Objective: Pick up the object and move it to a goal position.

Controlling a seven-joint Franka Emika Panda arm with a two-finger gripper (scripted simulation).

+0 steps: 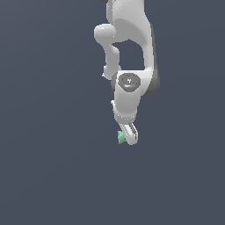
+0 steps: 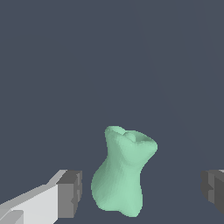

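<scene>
The object [image 2: 122, 173] is a small mint-green lump with a pinched middle, resting on the dark grey floor. In the wrist view it stands between the two dark finger pads [image 2: 70, 192] of my gripper [image 2: 142, 190], with a clear gap on each side, so the gripper is open around it and not touching it. In the exterior view the white arm reaches down and the gripper [image 1: 130, 138] hides most of the object [image 1: 121, 137], which peeks out on the exterior view's left of the fingers.
A plain dark grey floor [image 1: 52, 176] surrounds the arm in all directions. No other objects or a goal marker show in either view.
</scene>
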